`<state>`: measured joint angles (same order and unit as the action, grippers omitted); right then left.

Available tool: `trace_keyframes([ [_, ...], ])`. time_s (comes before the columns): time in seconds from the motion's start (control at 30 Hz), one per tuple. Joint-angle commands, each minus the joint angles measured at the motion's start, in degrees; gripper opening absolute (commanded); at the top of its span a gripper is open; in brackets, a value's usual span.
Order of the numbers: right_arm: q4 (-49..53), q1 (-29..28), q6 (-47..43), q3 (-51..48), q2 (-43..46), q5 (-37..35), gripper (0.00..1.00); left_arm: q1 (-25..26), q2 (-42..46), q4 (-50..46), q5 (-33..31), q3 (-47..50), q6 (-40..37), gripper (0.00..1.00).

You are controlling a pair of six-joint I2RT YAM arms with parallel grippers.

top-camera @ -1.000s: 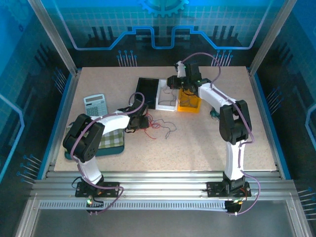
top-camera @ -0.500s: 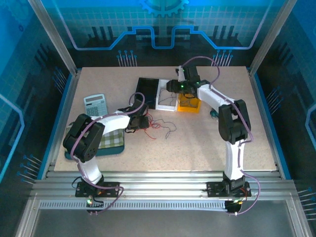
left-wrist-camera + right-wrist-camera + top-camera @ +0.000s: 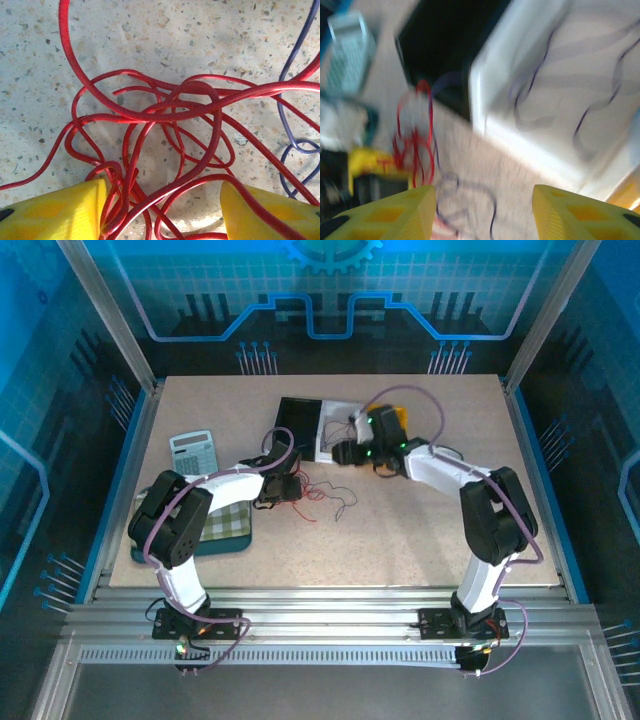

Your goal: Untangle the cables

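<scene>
The left gripper [image 3: 162, 207] was pictured spread open around tangled red cables [image 3: 170, 107]; the right gripper [image 3: 484, 210] was pictured open, empty.

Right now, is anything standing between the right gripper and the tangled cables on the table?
Nothing visible does. Bare table separates the right gripper from the cables. The left gripper straddles them, jaws open, on the tangle's other side.
</scene>
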<state>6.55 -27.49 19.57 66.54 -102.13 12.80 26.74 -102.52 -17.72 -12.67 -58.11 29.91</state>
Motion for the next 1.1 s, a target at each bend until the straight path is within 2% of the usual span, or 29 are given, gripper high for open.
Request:
trace_keyframes([
  [0.0, 6.6, -3.8, -6.6, -3.0, 0.8, -2.3, 0.56, 0.3, -1.4, -2.8, 0.2, -0.9, -0.3, 0.63],
  [0.23, 11.3, -5.3, -7.7, -4.9, 1.0, -12.7, 0.64, 0.3, -1.8, -2.8, 0.5, -1.3, -0.5, 0.63],
  [0.63, 11.9, -7.2, -9.8, -4.3, -2.6, -12.9, 0.69, 0.4, -1.7, -2.5, 0.7, -1.0, -0.2, 0.62],
  [0.8, 13.2, -8.9, -11.3, -2.4, -5.4, -14.0, 0.66, 0.5, -1.7, -2.5, 0.7, -0.9, -0.1, 0.63],
  [0.87, 13.8, -9.7, -11.7, -1.6, -6.4, -15.4, 0.61, 0.5, -1.6, -2.6, 0.6, -0.9, -0.1, 0.63],
  [0.97, 13.5, -10.4, -11.7, -1.2, -7.0, -17.4, 0.31, 0.6, -1.7, -2.6, 0.5, -0.9, -0.1, 0.63],
  [1.07, 12.7, -10.2, -11.4, -1.2, -7.1, -18.1, 0.09, 0.6, -1.8, -2.7, 0.6, -1.0, -0.1, 0.63],
])
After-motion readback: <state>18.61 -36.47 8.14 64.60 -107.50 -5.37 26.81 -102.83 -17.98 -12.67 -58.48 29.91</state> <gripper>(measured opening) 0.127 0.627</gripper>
